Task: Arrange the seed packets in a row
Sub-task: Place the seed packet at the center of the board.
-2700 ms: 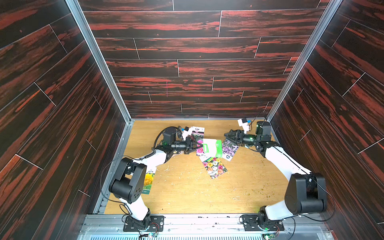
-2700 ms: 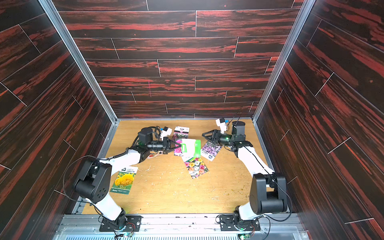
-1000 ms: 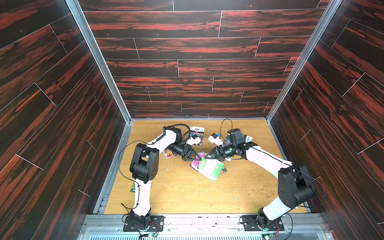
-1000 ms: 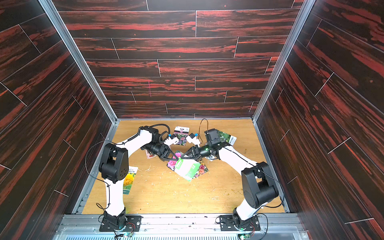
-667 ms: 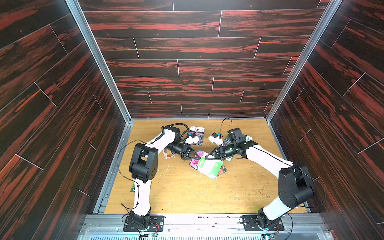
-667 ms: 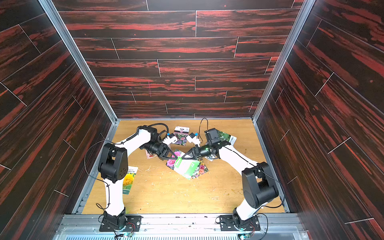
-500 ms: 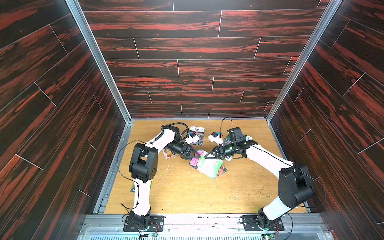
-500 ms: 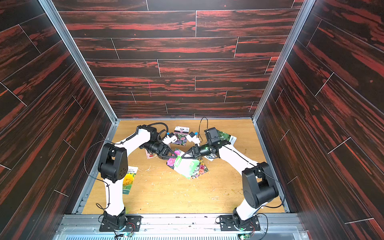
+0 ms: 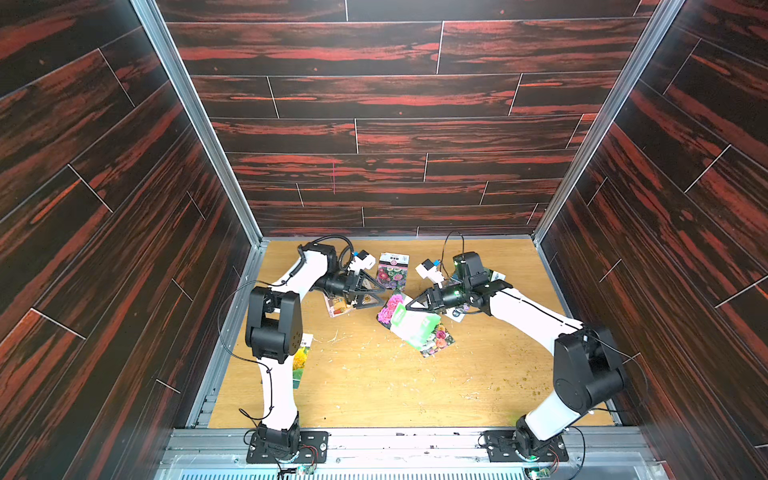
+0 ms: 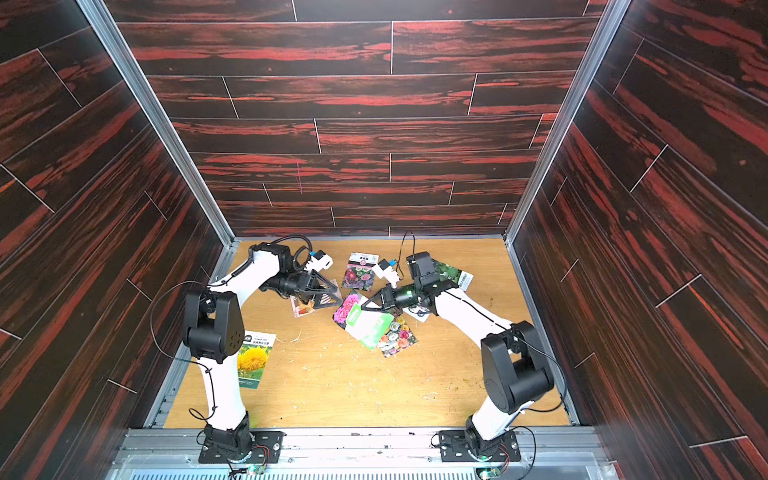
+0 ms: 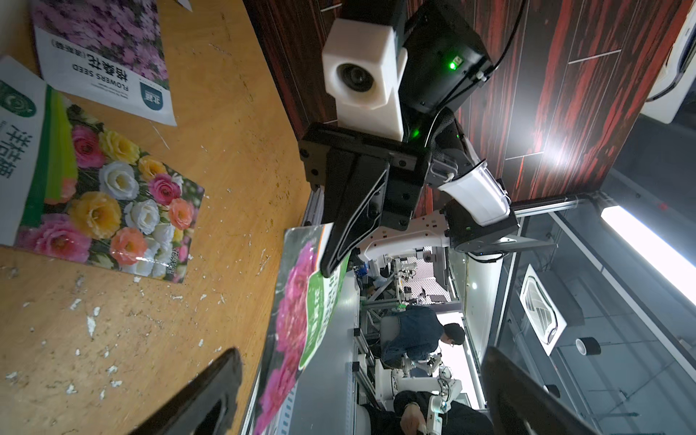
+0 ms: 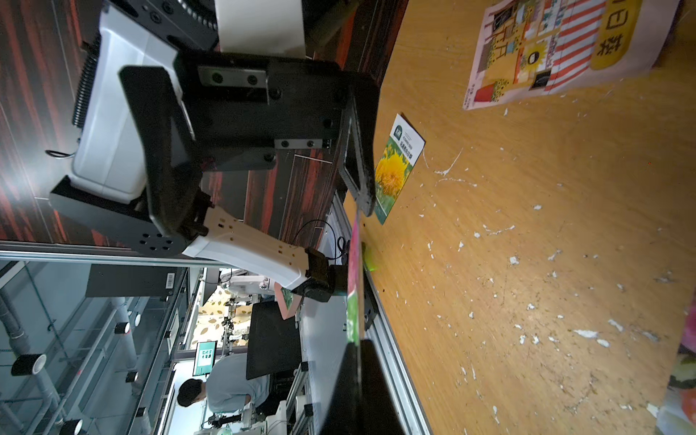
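Pink-flower packet (image 11: 297, 312) — clamped, tilted, in the right gripper (image 11: 331, 260).

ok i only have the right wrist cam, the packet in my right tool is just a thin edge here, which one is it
observer: The pink-flower packet with a green label. The right tool is shut on it near one corner.
operator: what else is lying nearby that i cant see
observer: A rose packet lies flat, with a white-and-green header at one end.
operator: anything further back
observer: Yes, one dark flower packet lies flat further back, apart from those.
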`<state>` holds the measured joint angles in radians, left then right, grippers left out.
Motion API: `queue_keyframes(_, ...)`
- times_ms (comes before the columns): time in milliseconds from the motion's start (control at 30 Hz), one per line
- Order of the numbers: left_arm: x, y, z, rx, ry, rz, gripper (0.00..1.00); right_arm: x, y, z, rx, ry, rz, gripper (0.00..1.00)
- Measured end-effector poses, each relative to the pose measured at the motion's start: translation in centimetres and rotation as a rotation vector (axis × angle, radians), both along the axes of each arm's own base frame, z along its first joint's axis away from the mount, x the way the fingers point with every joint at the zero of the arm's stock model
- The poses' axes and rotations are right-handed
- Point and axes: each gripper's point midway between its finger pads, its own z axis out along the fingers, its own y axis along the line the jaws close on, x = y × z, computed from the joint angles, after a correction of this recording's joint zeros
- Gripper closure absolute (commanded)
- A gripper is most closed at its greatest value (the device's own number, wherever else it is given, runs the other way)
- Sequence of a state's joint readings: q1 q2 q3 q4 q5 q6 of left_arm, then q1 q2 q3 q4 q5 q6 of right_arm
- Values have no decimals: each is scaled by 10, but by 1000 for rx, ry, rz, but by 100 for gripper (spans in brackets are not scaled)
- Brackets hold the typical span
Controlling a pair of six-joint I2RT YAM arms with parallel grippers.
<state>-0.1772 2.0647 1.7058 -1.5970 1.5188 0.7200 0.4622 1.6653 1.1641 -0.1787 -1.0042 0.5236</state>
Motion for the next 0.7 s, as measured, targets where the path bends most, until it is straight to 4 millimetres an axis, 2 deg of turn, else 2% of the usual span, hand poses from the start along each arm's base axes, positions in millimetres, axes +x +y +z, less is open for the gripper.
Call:
queue_keyframes(167,12,9,4,4,16,32,0,18,17,0,-5,2,-8,100)
queue_keyframes(333,48,10,20,-10,-84,49,0,35,37,4,6,-5,1,100)
queue_keyframes(467,68,8,52,-13,-307,39,0,43,44,12,13,-16,4,100)
queue_keyframes(600,80,7,107,12,-568,44,0,48,46,24,18,-37,-2,100)
queue_keyframes(633,82,7,112,65,-585,51,0,48,46,25,19,-40,-3,100)
queue_keyframes(700,91,8,106,213,-595,89,0,49,47,24,14,-37,-11,100)
